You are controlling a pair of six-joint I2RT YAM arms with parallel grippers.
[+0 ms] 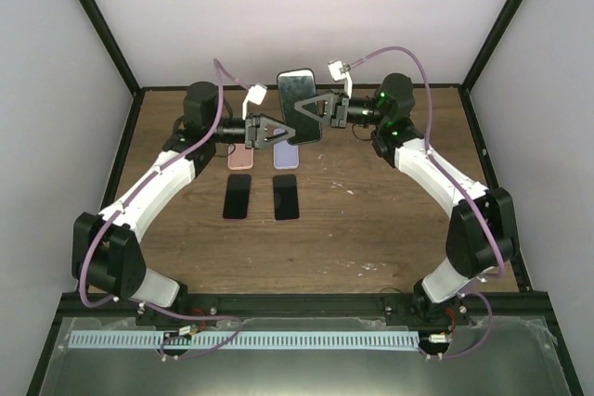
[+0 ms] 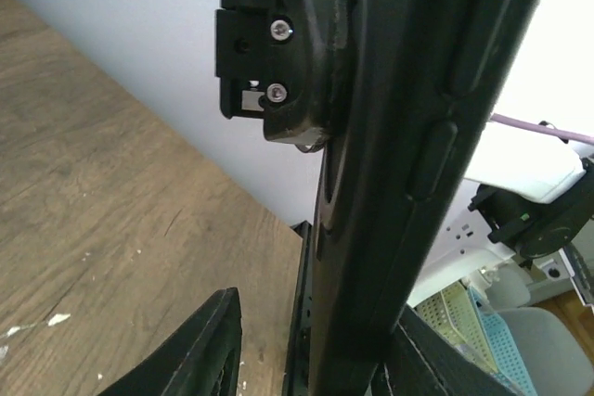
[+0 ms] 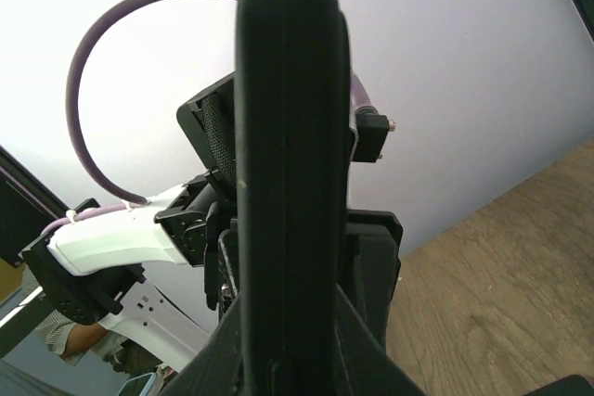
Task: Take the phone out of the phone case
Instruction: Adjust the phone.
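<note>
The phone in its dark case (image 1: 299,99) is held upright on edge in the air above the far middle of the table. My right gripper (image 1: 302,108) is shut on it from the right. In the right wrist view its fingers (image 3: 212,359) press both faces of the dark edge (image 3: 288,173). My left gripper (image 1: 283,130) reaches in from the left and is open around the phone's lower part. In the left wrist view (image 2: 316,359) one finger (image 2: 200,359) stands apart from the phone's edge (image 2: 408,173), while the other (image 2: 436,364) lies against it.
A pink case (image 1: 239,158) and a lavender case (image 1: 286,157) lie on the wooden table (image 1: 371,220) under the grippers. Two black phones (image 1: 238,197) (image 1: 286,197) lie side by side nearer to me. Black frame posts stand at the table's corners.
</note>
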